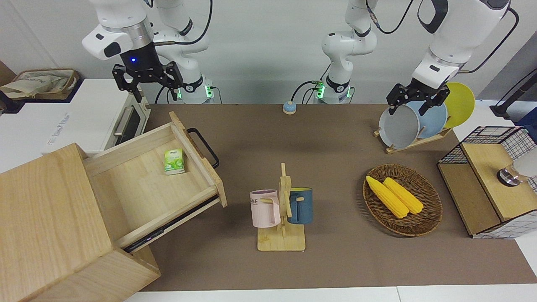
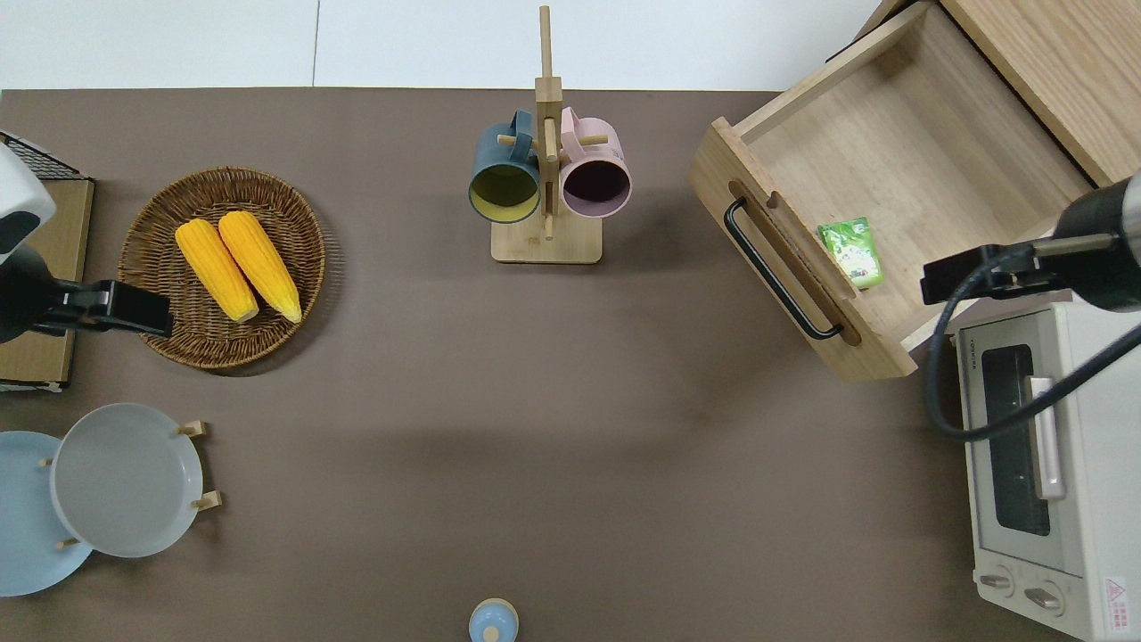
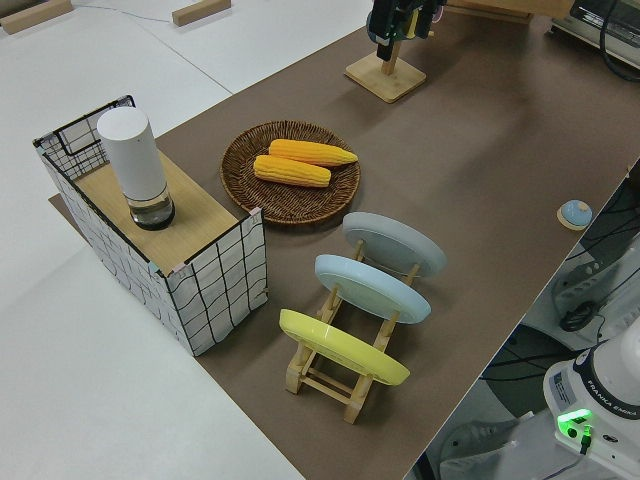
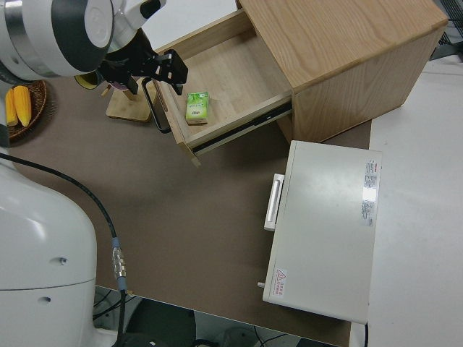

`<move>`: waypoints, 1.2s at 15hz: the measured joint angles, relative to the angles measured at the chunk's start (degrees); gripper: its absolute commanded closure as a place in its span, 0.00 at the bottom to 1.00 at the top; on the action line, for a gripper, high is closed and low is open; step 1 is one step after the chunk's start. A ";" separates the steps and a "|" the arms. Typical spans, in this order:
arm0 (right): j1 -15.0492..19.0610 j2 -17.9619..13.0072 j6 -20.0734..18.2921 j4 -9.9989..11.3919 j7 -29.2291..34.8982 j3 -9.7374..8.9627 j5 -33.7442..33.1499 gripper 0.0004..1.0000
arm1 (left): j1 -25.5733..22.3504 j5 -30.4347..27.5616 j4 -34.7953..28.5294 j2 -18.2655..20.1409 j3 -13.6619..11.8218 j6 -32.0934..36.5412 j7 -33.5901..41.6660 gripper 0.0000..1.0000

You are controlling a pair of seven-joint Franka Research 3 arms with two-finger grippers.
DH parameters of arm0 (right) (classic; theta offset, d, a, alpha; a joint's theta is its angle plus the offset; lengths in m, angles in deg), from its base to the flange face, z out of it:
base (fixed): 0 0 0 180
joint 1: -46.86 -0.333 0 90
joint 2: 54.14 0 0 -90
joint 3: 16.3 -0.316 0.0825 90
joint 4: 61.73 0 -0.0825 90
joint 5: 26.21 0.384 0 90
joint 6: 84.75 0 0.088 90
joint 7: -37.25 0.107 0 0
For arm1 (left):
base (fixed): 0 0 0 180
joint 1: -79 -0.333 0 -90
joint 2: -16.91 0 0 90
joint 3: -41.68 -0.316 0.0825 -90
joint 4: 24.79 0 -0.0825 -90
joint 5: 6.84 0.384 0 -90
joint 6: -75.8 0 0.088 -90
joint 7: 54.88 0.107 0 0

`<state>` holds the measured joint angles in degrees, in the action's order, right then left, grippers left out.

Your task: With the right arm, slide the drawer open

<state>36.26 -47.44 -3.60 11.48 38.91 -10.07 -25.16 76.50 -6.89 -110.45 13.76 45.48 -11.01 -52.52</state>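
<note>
The drawer (image 1: 142, 188) stands pulled far out of the pale wooden cabinet (image 1: 46, 218). Its black bar handle (image 1: 204, 147) faces the middle of the table, and a small green box (image 1: 174, 161) lies inside. The drawer (image 2: 918, 152), handle (image 2: 775, 267) and box (image 2: 851, 252) also show in the overhead view. My right gripper (image 1: 147, 84) is open, empty and up in the air, well clear of the handle. In the overhead view it (image 2: 980, 272) hangs over the drawer's edge beside the toaster oven. The right side view shows it (image 4: 152, 72) open too. The left arm is parked, its gripper (image 1: 413, 100) open.
A white toaster oven (image 1: 92, 113) stands beside the cabinet, nearer to the robots. A mug rack (image 1: 282, 209) with two mugs is mid-table. A wicker basket (image 1: 423, 222) of corn, a plate rack (image 1: 415, 121) and a wood-and-wire rack (image 1: 491, 180) stand toward the left arm's end.
</note>
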 measured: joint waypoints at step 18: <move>3.73 0.73 0.06 2.32 -2.69 1.80 -0.30 0.01 | 0.00 0.00 0.00 0.00 0.00 0.00 0.00 0.01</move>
<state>39.99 -46.71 -3.54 13.80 36.22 -8.27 -25.45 76.50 -6.89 -110.45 13.76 45.48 -11.01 -52.52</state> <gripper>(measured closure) 0.013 0.004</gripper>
